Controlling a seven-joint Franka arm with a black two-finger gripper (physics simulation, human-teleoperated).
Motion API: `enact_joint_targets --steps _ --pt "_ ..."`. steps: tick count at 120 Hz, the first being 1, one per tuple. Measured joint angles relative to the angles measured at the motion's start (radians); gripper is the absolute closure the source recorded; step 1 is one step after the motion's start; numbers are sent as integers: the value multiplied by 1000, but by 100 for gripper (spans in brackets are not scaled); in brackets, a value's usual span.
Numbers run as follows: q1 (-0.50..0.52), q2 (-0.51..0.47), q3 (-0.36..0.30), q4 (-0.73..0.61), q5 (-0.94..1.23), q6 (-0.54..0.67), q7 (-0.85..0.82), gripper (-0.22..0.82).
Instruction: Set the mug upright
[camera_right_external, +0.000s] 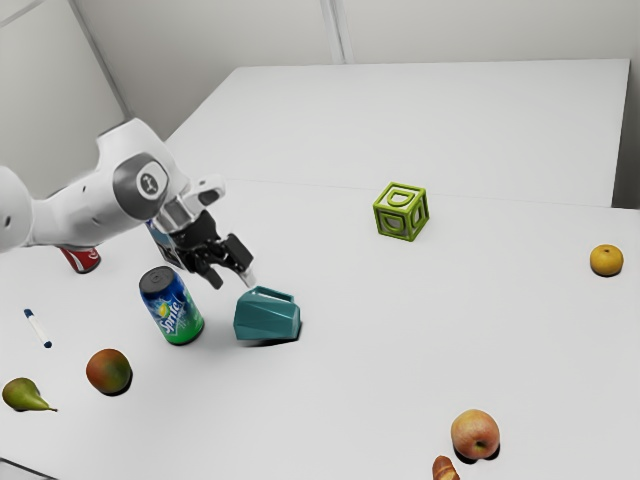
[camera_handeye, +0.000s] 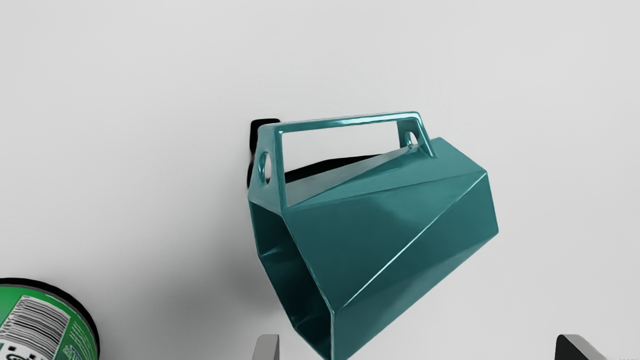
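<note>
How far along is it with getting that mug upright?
Approach looks mostly done: the open tool hovers close to the mug. Nothing is in its grip. Gripping, turning and standing the mug up are all left, since it lies on its side.

In the exterior view, the white arm (camera_right_external: 95, 207), cropped at the left edge, hides part of a red can (camera_right_external: 84, 262). The gripper (camera_right_external: 234, 280) partly covers an unidentifiable object (camera_right_external: 159, 240). A brown item (camera_right_external: 445, 470) is cut off at the near edge. The wrist view crops the Sprite can (camera_handeye: 37, 325) and the mug's (camera_handeye: 390, 215) lowest rim corner.
</note>
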Motion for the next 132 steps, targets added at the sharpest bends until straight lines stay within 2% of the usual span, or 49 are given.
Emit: enact_joint_targets --steps 78,112,132 --pt "-18 69 -2 -50 -92 64 119 0" --pt "33 93 -3 -50 -141 73 140 0" --pt "26 113 -6 -50 -170 74 149 0"
